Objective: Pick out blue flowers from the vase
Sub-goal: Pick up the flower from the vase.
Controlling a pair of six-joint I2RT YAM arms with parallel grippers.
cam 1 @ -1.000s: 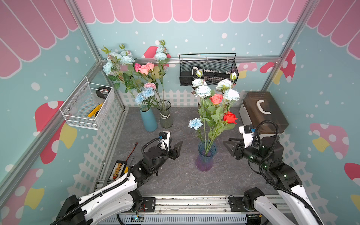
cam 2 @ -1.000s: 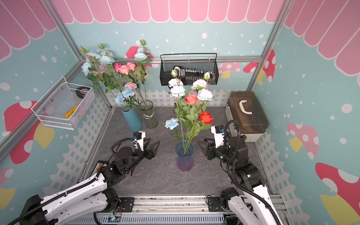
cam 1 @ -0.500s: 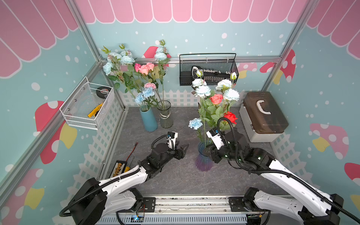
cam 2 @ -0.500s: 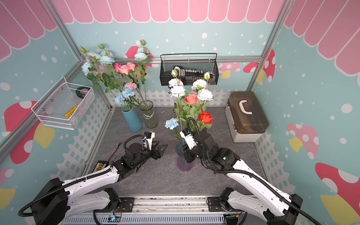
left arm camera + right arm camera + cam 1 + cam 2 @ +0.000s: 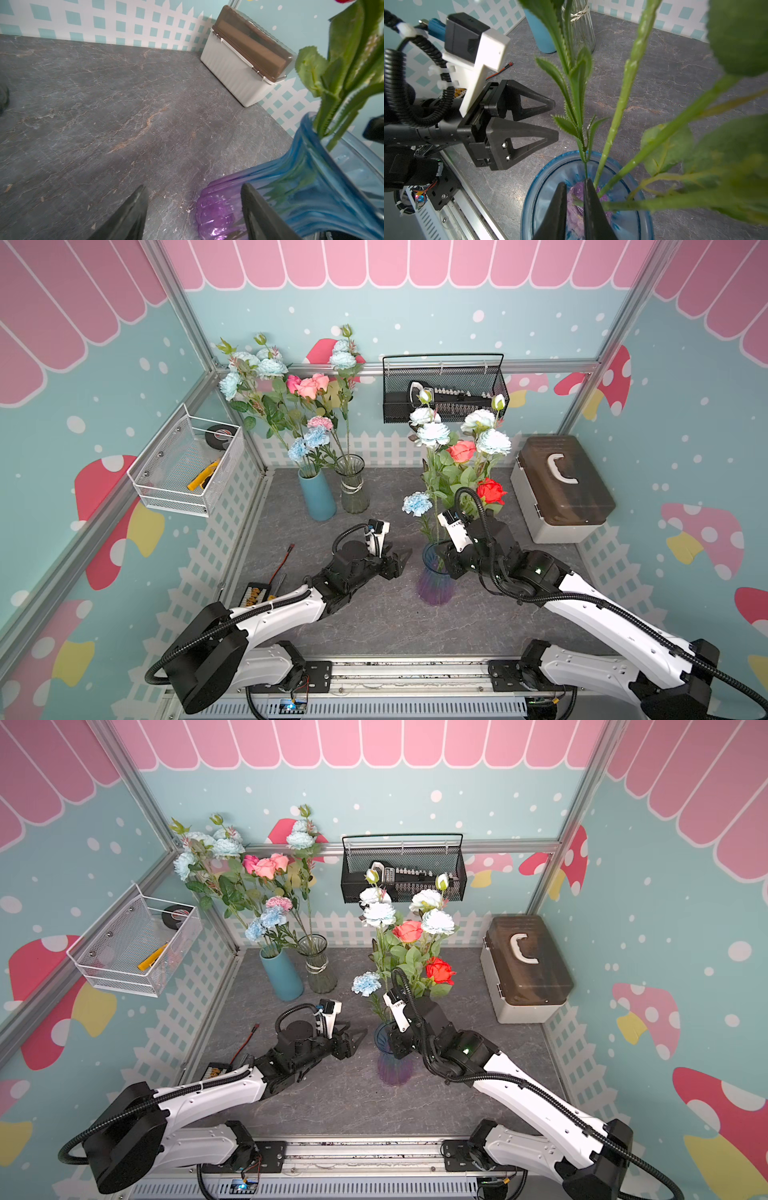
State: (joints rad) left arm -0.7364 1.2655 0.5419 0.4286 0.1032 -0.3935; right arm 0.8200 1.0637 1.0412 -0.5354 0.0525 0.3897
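Observation:
The blue-to-purple glass vase point(image 5: 434, 578) point(image 5: 394, 1060) stands mid-table. It holds large pale blue flowers point(image 5: 433, 434) point(image 5: 379, 914), a small blue carnation point(image 5: 417, 503) and red and coral roses. My right gripper point(image 5: 444, 566) point(image 5: 575, 184) hangs over the vase mouth among the green stems point(image 5: 623, 108). Its fingers stand a narrow gap apart with the vase bottom showing between them. A thin stem point(image 5: 585, 166) runs down to one fingertip and is not clearly clamped. My left gripper point(image 5: 400, 560) point(image 5: 555, 121) point(image 5: 193, 207) is open, beside the vase point(image 5: 220, 209) and level with its body.
A blue ceramic vase point(image 5: 316, 499) and a clear glass vase point(image 5: 353, 485) with more flowers stand at the back left. A brown-lidded box point(image 5: 561, 485) sits at the right. Wire baskets point(image 5: 442, 391) point(image 5: 187, 464) hang on the walls. A battery and cable point(image 5: 259, 593) lie at the front left.
My right arm swung in from the right to above the vase mouth and its jaws narrowed. The left gripper crept closer to the vase and stayed open.

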